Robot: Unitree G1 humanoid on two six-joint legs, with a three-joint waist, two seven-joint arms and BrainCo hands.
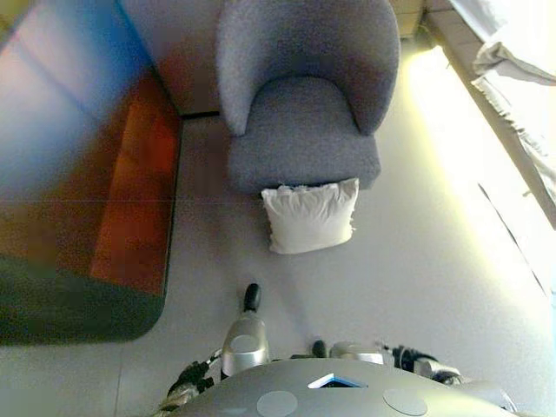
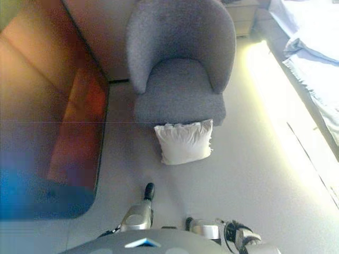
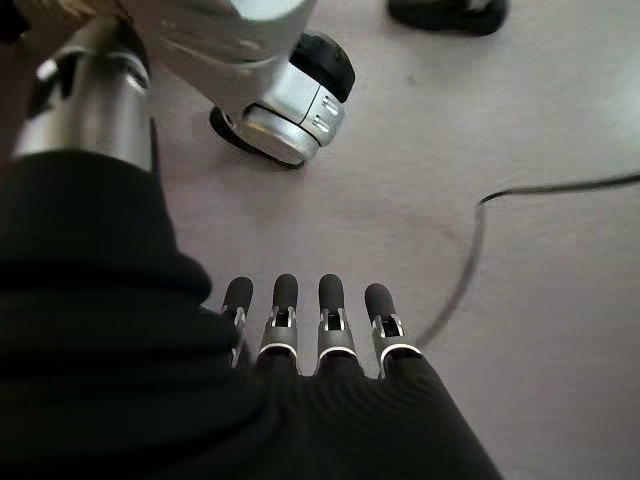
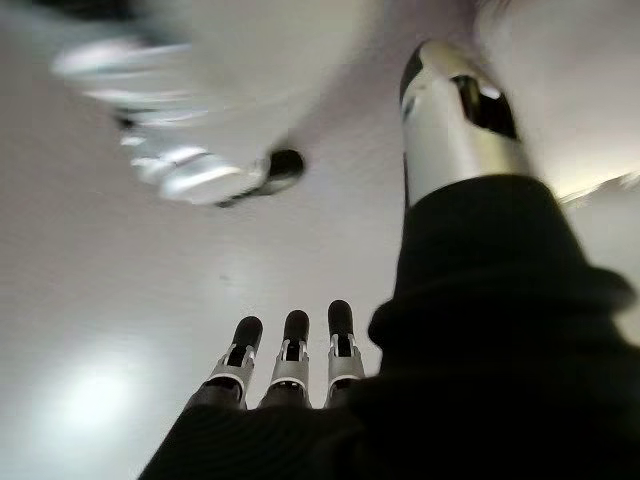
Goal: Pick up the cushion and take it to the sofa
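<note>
White cushion [image 1: 311,217] lies on the pale floor [image 1: 408,269], its far edge touching the front of the grey armchair [image 1: 304,95]; neither hand is on it. You have open floor between the cushion and the robot, and more to the right of the chair, running up to a bright strip beside pale bedding [image 2: 312,47] at the right edge. On the left, a large reddish-brown sofa [image 2: 47,116] bounds the floor; its dark edge runs close beside the chair's left side, leaving only a narrow gap. The right eye view shows a small cabinet [image 2: 244,16] behind the chair, which the left eye view barely shows. The eye views and the wrist views show the hands: left hand [image 3: 310,330] hangs over bare floor, fingers straight and side by side, holding nothing; right hand [image 4: 290,365] likewise, fingers straight, together, empty. The armchair seat holds nothing.
</note>
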